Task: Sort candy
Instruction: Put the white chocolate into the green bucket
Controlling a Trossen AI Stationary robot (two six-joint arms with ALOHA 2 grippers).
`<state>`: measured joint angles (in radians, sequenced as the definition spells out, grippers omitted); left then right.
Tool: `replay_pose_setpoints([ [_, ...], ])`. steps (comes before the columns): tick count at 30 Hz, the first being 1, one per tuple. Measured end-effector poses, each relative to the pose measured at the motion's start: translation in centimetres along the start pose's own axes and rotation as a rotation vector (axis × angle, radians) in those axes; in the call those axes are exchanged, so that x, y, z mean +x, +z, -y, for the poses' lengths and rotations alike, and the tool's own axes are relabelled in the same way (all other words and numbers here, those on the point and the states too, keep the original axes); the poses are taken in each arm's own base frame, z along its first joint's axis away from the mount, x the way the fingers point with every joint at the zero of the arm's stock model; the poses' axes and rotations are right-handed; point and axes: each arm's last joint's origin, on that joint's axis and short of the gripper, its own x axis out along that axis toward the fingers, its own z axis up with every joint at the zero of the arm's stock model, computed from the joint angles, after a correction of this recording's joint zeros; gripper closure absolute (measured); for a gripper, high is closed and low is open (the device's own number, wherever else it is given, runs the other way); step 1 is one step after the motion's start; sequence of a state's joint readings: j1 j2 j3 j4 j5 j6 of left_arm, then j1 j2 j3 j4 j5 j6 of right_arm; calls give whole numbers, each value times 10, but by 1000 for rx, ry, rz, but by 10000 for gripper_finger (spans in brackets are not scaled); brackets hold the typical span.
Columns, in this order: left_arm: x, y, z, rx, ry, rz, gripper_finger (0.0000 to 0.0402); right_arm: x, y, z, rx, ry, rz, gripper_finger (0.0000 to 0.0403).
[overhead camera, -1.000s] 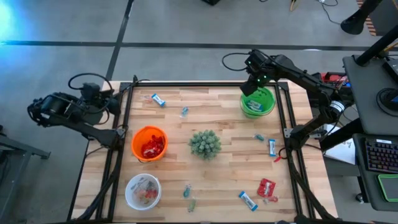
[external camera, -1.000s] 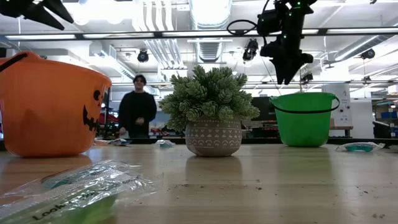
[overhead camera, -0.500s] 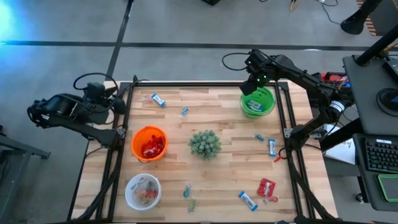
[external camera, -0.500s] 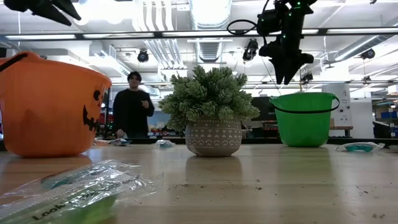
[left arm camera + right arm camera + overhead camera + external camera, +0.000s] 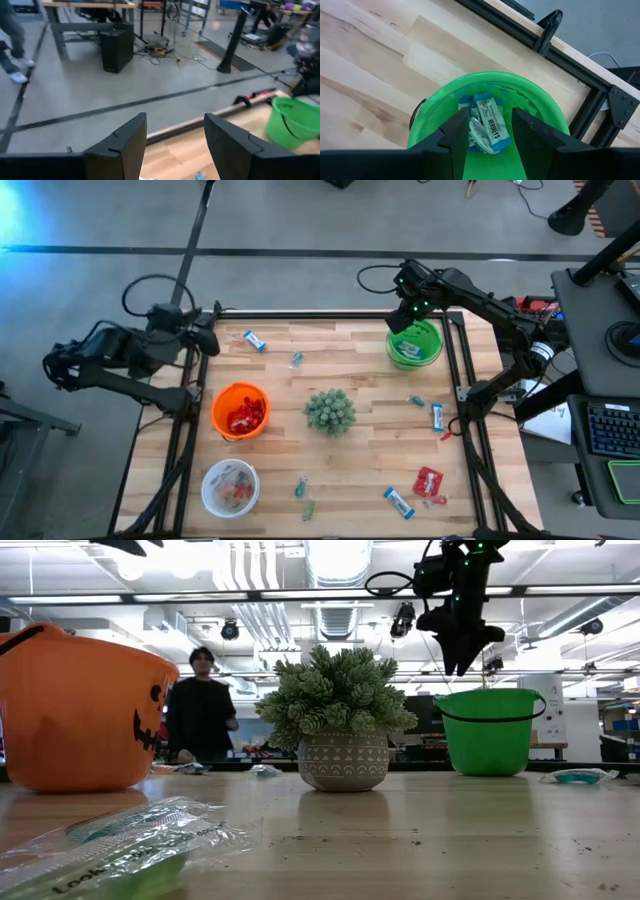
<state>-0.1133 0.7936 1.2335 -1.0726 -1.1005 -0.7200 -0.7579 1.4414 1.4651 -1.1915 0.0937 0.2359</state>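
Observation:
Candy lies scattered on the wooden table (image 5: 370,380): a blue-and-white bar (image 5: 254,340) at the far left, a teal piece (image 5: 296,360), a red packet (image 5: 429,481) and more bars (image 5: 398,502) at the near right. My right gripper (image 5: 490,112) hangs open over the green bowl (image 5: 415,345), above the blue-and-white bars (image 5: 489,131) lying inside it. My left gripper (image 5: 207,338) is open with nothing between its fingers, high over the table's far left corner, pointing nearly level across the table.
An orange bowl (image 5: 240,410) with red candy and a clear bowl (image 5: 230,487) stand on the left. A potted spiky green plant (image 5: 330,411) is in the middle. A black frame rail (image 5: 330,316) rims the table. A person (image 5: 200,705) stands in the room beyond.
My left gripper has risen and swung from beyond the table's left edge toward the right, over the far left corner. The right arm has kept still above the green bowl. The person in the room behind has stepped sideways.

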Motion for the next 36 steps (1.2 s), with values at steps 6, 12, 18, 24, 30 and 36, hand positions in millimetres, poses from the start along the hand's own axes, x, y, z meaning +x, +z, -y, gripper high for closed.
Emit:
replay_pose_setpoints([
  [6, 4, 31, -2, 92, 114, 33, 221, 0, 0, -1, 0, 35, -8, 263],
  [12, 24, 39, -10, 184, 137, -86, 221, 0, -1, -5, -11, 53, -13, 264],
  [18, 66, 22, -23, 282, 110, -300, 221, 0, -2, -5, -14, 52, -22, 268],
  [24, 116, 13, -45, 222, 28, -425, 221, 0, -2, -5, -16, 52, -22, 264],
  [30, 159, 3, -59, 126, 21, -569, 221, 0, -2, -5, -17, 52, -21, 268],
  [36, 198, -3, -50, -15, -19, -699, 221, 0, -2, -5, -15, 52, -20, 269],
])
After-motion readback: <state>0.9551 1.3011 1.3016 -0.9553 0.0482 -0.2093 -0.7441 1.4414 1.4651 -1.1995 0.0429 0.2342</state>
